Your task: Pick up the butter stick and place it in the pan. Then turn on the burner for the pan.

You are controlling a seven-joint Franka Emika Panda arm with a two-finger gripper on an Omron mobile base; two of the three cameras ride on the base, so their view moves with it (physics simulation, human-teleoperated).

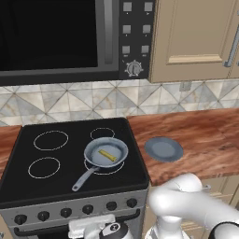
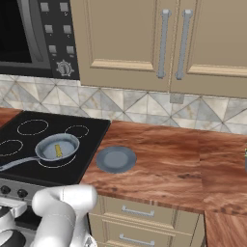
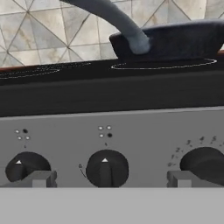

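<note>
End effector (image 3: 109, 178) faces knobs; pale-yellow butter stick (image 1: 108, 155) lies in pan (image 1: 105, 152).

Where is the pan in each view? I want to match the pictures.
Left base view: the pan sits centre, on the cooktop's front-right circle.
Right base view: left edge, mid-height.
Hand view: top right, seen side-on.
Shared landmark: its long handle.
</note>
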